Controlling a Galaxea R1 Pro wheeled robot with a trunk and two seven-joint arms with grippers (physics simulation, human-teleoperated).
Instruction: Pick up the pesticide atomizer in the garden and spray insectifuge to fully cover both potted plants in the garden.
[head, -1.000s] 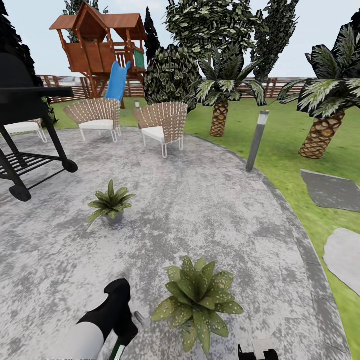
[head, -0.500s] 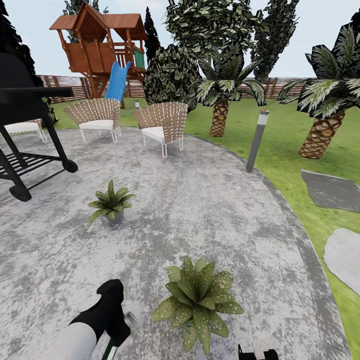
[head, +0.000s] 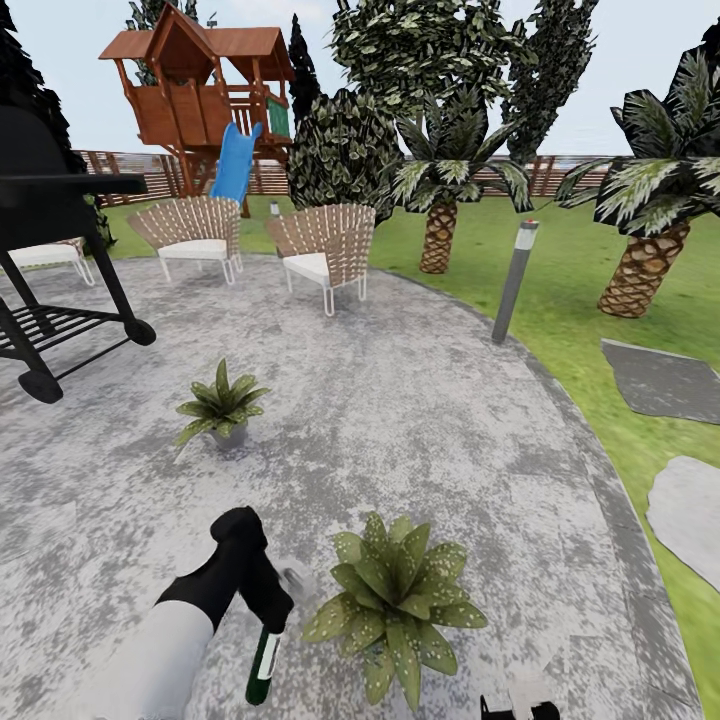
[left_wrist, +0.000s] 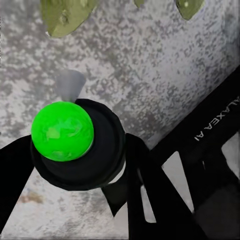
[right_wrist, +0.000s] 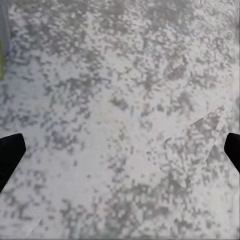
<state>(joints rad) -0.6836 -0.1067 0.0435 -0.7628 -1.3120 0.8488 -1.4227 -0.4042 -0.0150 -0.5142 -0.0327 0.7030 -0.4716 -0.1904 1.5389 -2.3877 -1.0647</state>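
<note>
Dark-green pesticide atomizer (head: 264, 665) hangs clamped in the left pincer (head: 268, 608).

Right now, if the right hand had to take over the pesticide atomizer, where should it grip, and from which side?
Probably the slim body at the white label: the pesticide atomizer hangs nearly upright below the left hand, which holds its top, leaving that stretch free. Come level from the robot's right, minding the leaves of the near potted plant.

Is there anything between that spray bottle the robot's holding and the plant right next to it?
Nothing visible. The bottle hangs from the left gripper just beside the near plant, with bare paving between them.
</note>
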